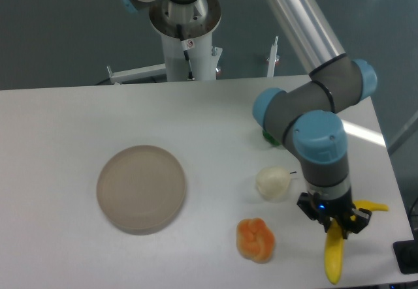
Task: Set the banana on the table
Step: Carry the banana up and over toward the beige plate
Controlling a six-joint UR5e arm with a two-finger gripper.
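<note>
The yellow banana [334,259] is held lengthwise at the table's front right, its far tip [377,205] showing behind the gripper. My gripper [336,225] points down at a slant over the banana's middle, its black fingers [353,218] close on both sides of it, shut on the banana. The banana's near end is at or above the white table [65,139]; I cannot tell whether it touches. The gripper hides the banana's middle.
A whitish pear-like fruit [272,183] and a lumpy orange fruit [255,239] lie just left of the gripper. A round beige-grey plate [142,188] sits left of centre. A green object [269,136] is partly hidden behind the arm. The table's right and front edges are close.
</note>
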